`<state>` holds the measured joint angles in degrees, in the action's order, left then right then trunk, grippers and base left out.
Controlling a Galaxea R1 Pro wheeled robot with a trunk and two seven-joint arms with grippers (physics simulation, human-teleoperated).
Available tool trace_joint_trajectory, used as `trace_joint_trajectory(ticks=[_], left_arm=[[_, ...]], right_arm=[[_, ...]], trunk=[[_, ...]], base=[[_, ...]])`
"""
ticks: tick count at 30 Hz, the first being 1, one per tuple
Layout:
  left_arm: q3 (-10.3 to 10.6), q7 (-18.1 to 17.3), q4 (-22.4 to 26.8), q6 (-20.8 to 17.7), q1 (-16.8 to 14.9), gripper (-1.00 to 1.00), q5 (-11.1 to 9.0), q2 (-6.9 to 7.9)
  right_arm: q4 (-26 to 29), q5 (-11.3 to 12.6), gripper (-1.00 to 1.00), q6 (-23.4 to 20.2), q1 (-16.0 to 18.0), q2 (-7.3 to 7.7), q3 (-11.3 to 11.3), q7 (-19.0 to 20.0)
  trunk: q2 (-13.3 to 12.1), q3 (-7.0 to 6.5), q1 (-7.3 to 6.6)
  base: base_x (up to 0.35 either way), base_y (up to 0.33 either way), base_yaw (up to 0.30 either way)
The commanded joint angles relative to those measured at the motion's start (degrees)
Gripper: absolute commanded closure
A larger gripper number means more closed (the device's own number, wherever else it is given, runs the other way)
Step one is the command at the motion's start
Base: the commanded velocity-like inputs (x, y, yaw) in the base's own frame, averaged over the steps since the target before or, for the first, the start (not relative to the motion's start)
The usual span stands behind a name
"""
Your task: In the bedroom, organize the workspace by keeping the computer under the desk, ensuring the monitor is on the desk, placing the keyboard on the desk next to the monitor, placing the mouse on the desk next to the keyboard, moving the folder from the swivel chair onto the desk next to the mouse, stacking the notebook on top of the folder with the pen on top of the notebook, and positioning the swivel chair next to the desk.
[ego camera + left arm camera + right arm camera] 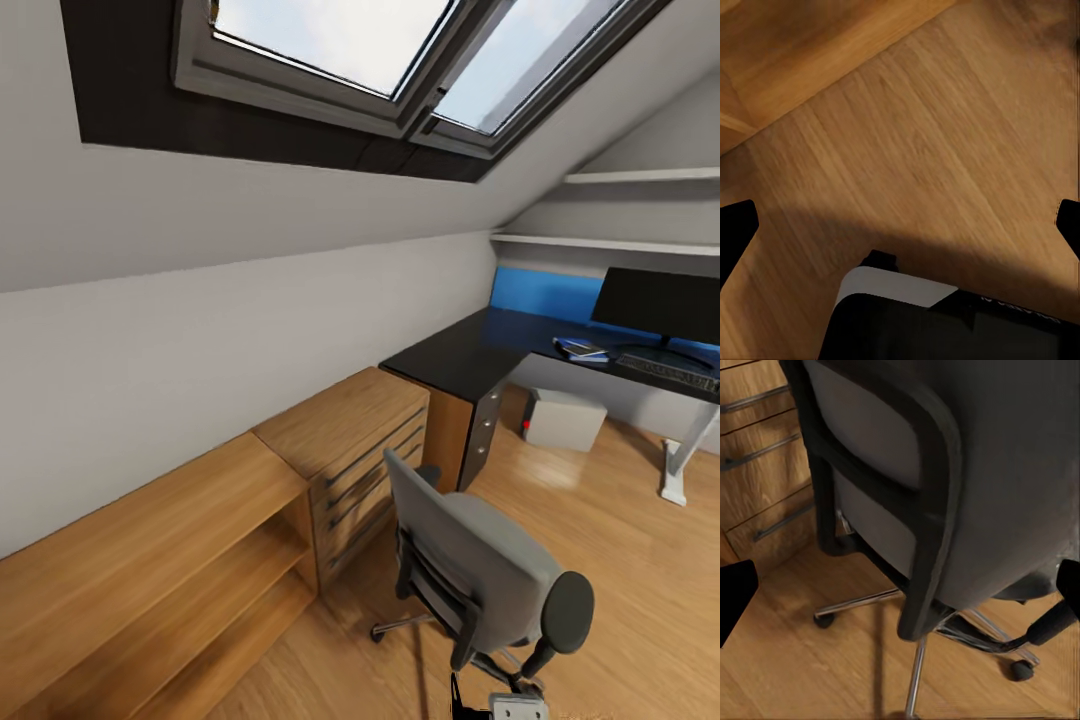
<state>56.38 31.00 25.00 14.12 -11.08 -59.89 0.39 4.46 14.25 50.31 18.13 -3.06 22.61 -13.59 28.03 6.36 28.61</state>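
The grey swivel chair (480,580) stands on the wood floor with its back toward me, well short of the black-topped desk (460,355). On the desk are the monitor (660,305), the keyboard (668,370) in front of it, and a flat blue item (583,349) that could be the notebook or the folder. The grey computer (565,418) sits under the desk. The mouse and pen are too small to make out. My right gripper (900,585) is open, close behind the swivel chair (967,487). My left gripper (900,225) hangs open over bare floor.
A light-wood chest (350,440) with bar handles stands against the sloped wall beside the desk's drawer unit (483,430). A low open shelf (150,560) continues to its left. Skylight windows (400,50) are overhead. The chair's chrome base (915,622) spreads over the floor.
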Motion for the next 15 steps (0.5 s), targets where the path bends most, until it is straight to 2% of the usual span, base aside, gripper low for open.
trace_joint_trajectory(ticks=[1,8,15], left_arm=[[0.48,0.29,0.06,0.38,-0.08,-1.0,-0.58,0.04],[0.48,0.29,0.06,0.38,-0.08,-1.0,-0.58,0.04],[0.48,0.29,0.06,0.38,-0.08,-1.0,-0.58,0.04]], right_arm=[[-0.06,0.43,-1.0,0.17,0.07,-0.01,0.5,-0.18],[-0.08,0.41,-1.0,0.22,0.07,-0.01,0.51,-0.03],[-0.21,0.05,-1.0,0.22,0.07,-0.01,0.51,0.17]], trunk=[[0.11,0.11,0.03],[0.11,0.11,0.03],[0.11,0.11,0.03]], base=[[0.001,0.0,-0.3],[0.0,0.037,-0.3],[0.0,0.202,-0.3]])
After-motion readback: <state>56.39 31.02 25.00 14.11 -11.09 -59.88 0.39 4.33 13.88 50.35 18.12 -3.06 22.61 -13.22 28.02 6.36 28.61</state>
